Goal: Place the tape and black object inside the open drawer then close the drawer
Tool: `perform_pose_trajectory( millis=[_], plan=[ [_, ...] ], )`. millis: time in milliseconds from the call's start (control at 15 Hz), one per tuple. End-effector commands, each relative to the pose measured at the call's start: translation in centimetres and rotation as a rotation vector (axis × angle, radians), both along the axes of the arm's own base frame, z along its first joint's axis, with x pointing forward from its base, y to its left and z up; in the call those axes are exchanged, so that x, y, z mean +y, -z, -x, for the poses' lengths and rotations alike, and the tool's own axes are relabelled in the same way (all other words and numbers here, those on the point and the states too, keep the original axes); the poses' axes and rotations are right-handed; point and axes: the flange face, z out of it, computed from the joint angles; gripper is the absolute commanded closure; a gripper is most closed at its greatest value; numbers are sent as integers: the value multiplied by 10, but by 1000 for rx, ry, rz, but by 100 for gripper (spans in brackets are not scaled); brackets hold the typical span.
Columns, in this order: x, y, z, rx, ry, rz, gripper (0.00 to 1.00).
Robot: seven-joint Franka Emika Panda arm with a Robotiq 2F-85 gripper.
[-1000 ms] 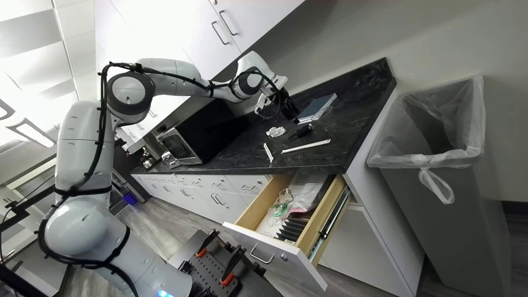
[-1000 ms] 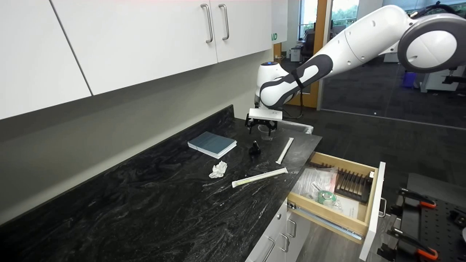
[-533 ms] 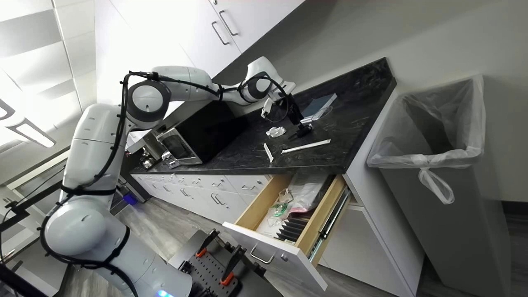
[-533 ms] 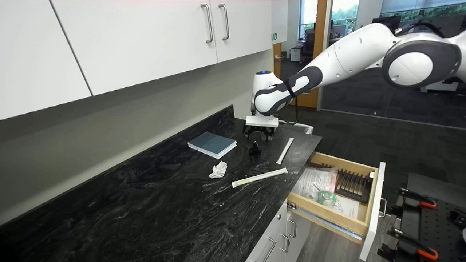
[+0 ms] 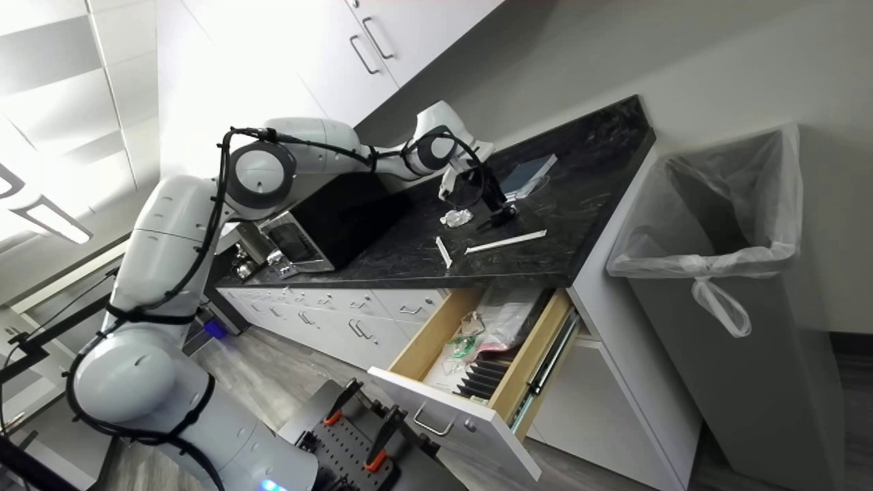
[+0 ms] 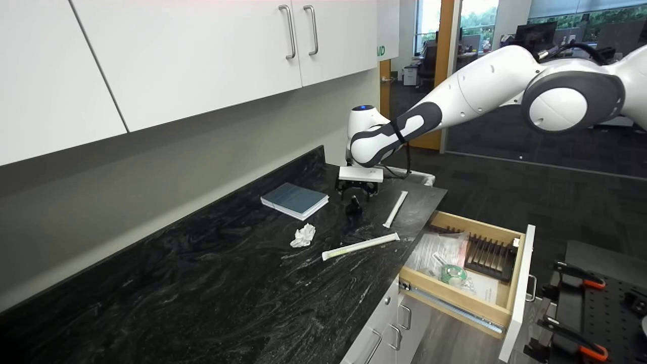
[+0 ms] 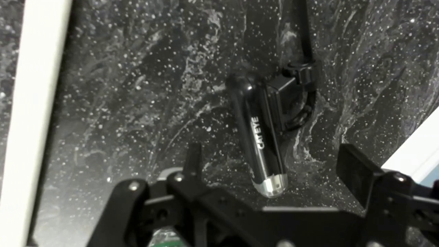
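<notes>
Over the silver-tipped end of a black plastic cylindrical light with a looped side bracket (image 7: 259,140), the black two-fingered gripper (image 7: 269,156) hangs with its jaws spread wide, holding nothing. The light, evidently the task's black object, lies on the counter; a wide wooden-sided drawer with a white front (image 6: 457,294) is pulled out below the light and well apart from it, and a green ring-shaped thing (image 6: 451,273) inside may be the tape. Gripping so near the tip could let the smooth barrel swivel or slip, since the bracket end would go unsupported. Black fingers over black make depth hard to judge, so too low a descent could press them into the counter beside the light. A clear plastic cup-like thing (image 7: 165,236) near the light, mostly hidden, could be nudged. The counter (image 6: 202,283) beneath the light is black, veined and speckled white. Near the light lie crumpled white paper (image 6: 303,236), two slim white sticks (image 6: 360,246) and a blue-covered book (image 6: 294,198). A grey lined bin (image 5: 743,382) stands well apart from the light, as does a black microwave (image 5: 327,225).
</notes>
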Motion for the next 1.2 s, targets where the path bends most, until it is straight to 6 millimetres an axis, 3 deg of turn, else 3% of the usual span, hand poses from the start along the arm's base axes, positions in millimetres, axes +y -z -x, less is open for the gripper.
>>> perform_pose_trajectory(
  millis=[0, 267, 333, 467, 1000, 1133],
  plan=[
    [-1, 2, -8, -8, -4, 11, 0],
    [0, 11, -8, -1, -2, 25, 0],
    [0, 13, -8, -2, -5, 26, 25],
    [1, 15, -9, -6, -6, 30, 32],
    [-1, -1, -8, -28, 20, 31, 95],
    [-6, -18, 2, -30, 41, 25, 91]
  ],
)
